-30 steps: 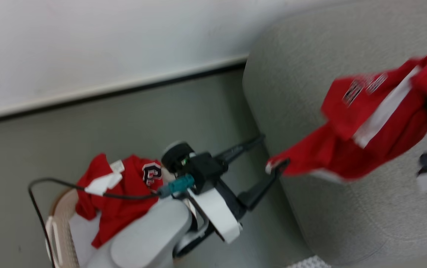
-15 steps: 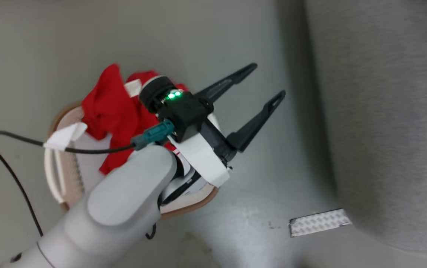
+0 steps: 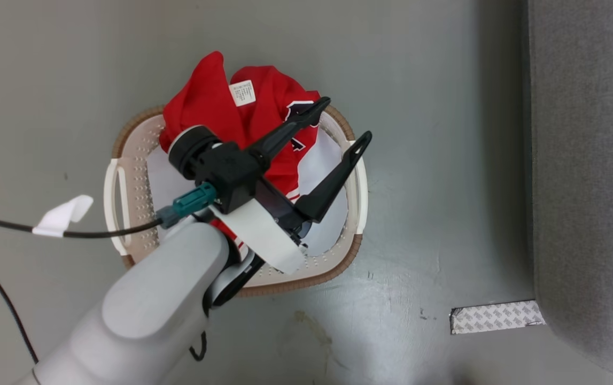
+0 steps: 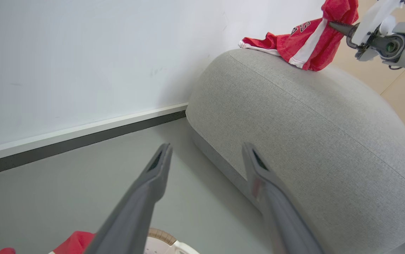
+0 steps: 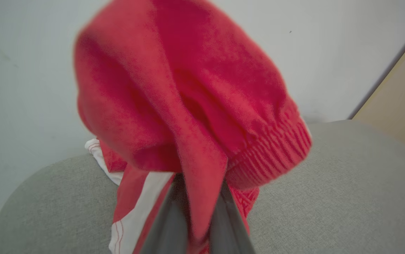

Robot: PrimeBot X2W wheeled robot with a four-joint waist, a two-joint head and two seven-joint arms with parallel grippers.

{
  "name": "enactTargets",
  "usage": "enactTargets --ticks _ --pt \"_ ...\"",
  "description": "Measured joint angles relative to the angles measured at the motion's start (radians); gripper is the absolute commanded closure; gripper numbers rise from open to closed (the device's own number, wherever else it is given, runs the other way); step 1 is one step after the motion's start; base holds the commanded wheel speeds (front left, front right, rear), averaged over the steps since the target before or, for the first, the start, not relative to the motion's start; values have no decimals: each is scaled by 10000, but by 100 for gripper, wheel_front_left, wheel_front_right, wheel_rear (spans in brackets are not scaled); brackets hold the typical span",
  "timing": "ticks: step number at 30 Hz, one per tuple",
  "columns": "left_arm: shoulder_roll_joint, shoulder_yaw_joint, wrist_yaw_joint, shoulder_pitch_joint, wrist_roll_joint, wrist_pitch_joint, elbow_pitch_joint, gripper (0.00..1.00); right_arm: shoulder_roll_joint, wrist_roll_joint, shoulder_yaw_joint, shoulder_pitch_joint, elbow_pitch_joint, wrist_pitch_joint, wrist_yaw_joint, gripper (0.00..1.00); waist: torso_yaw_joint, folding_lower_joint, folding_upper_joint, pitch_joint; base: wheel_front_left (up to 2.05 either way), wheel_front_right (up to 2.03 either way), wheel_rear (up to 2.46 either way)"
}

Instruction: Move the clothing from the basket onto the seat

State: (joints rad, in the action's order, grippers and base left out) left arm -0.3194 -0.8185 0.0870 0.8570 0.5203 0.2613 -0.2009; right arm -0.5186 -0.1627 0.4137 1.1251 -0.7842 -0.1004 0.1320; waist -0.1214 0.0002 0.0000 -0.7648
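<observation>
basket [image 3: 306,279] mouth: left claw [image 3: 345,118], fingers spread, and forearm [image 3: 151,310] overhang near half; clothing [image 3: 215,107] heaped at far rim | floor [image 3: 434,107] between basket and seat [image 3: 589,160]: open, tape patch [image 3: 496,316] at near end | left of basket: cable [image 3: 98,233] trails | seat top: open around draped red garment [image 4: 304,46]

A smooth grey floor [image 3: 434,107] carries everything. On it, to the left, stands a white perforated plastic laundry basket [image 3: 314,276] with a brown rim. A pale liner sheet [image 3: 323,160] lies inside it, and a crumpled red sports garment [image 3: 210,107] with a small white label is heaped at its far side. To the right stands a large light grey fabric sofa [image 3: 589,160]. A patterned silver strip [image 3: 496,316] lies flat just beside its near corner. On the sofa's rounded top, a red garment with a white stripe [image 4: 296,44] partly rests.
</observation>
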Motion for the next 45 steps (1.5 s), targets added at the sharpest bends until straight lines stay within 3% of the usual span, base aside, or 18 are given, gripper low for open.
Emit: enactTargets --ticks 2,3,4,5,9,18,23,29,36,45 --pt "-79 46 -88 -93 15 2 54 0 194 270 397 -160 -646 -288 0 100 -12 0 0 63 0 0 0" --pt "-107 56 -107 -151 31 2 63 0 288 481 489 -246 -926 -441 0 67 -19 0 0 115 0 0 0" --pt "-115 71 -176 -218 40 2 79 0 397 579 570 -306 -1172 -564 -2 18 -29 -1 0 178 0 0 0" --pt "-115 117 -188 -286 96 2 90 0 527 629 612 -363 -1406 -637 0 0 -42 -2 1 249 0 0 0" --pt "-128 190 -221 -545 305 4 52 0 660 988 888 -641 -1856 -1179 0 0 -118 -2 0 641 0 0 0" --pt "-58 895 -278 -1597 642 17 -73 0 1478 1331 -360 -3187 -1388 -1565 0 0 -331 -4 0 2107 0 0 0" --pt "73 1519 -272 -2680 644 17 -48 0 1898 1174 -679 -5003 -88 -1613 0 0 -407 -5 0 3163 0 0 0" --pt "493 2357 -180 -4002 495 19 -12 0 2397 1613 -696 -7214 2452 -1622 0 0 -352 -6 1 4419 0 0 0" --pt "886 3607 -146 -5579 -77 27 -245 0 3446 1689 -1093 -9172 5214 -1643 0 0 -10 -7 0 5764 0 0 0" --pt "1267 5582 -161 -7385 -876 29 -646 0 4213 1131 -1818 -10857 6385 -1645 0 0 805 -6 1 7018 0 0 0"
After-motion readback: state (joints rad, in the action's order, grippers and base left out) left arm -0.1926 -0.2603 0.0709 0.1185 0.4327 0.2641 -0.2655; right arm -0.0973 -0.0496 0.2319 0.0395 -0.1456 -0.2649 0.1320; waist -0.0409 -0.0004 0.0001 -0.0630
